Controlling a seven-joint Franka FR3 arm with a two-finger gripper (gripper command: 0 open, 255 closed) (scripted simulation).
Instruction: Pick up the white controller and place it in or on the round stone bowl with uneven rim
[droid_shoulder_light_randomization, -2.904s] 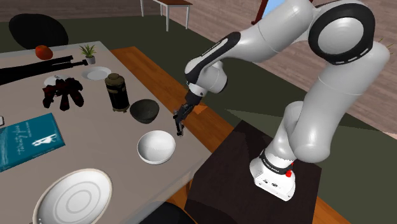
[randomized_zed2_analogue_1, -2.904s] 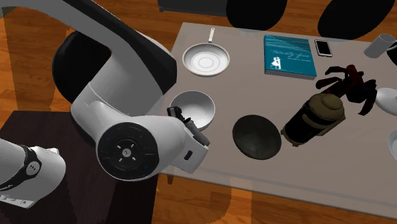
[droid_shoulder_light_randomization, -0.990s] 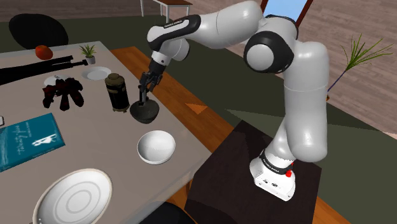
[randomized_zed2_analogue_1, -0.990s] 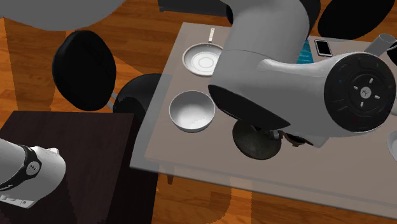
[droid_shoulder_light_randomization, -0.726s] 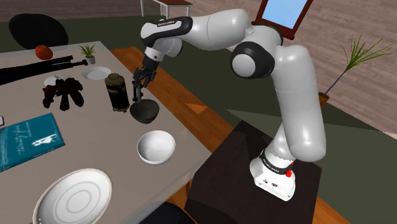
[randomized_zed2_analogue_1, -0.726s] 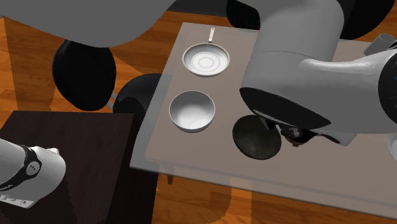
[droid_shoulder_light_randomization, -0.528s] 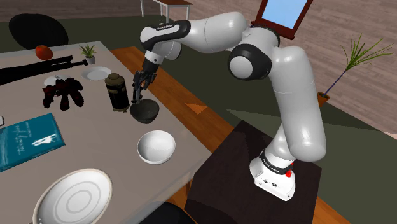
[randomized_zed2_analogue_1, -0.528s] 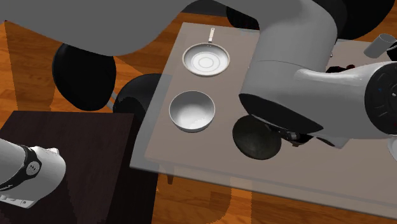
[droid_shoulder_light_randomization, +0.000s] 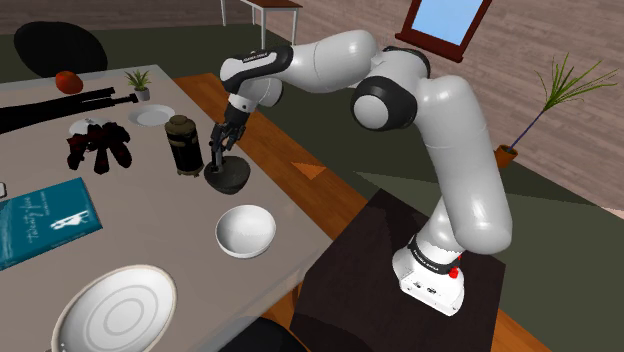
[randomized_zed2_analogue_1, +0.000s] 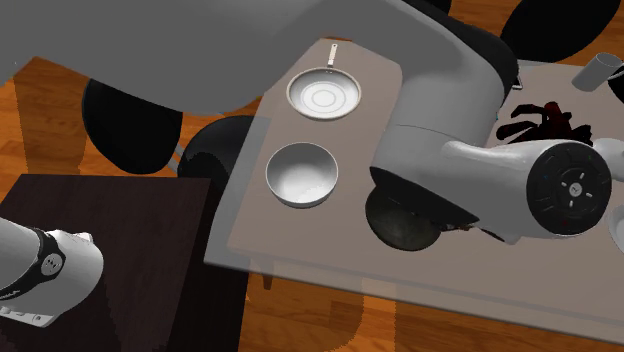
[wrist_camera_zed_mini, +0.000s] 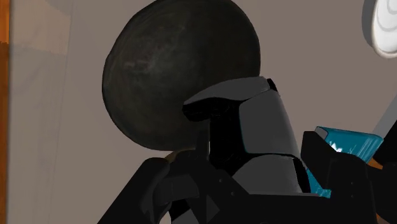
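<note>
Controller, rendered dark grey, hangs clamped between the fingers of the gripper, directly above the dark round stone bowl on the grey table.

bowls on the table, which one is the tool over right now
The dark rough round bowl: the tool, shut on a dark grey controller, hangs right above it. The glossy white bowl sits apart, nearer the stand.

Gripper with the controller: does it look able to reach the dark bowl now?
Likely yes: the gripper hangs just over the dark bowl, dark grey controller in its grasp, nothing between them; the jar stands to one side.
</note>
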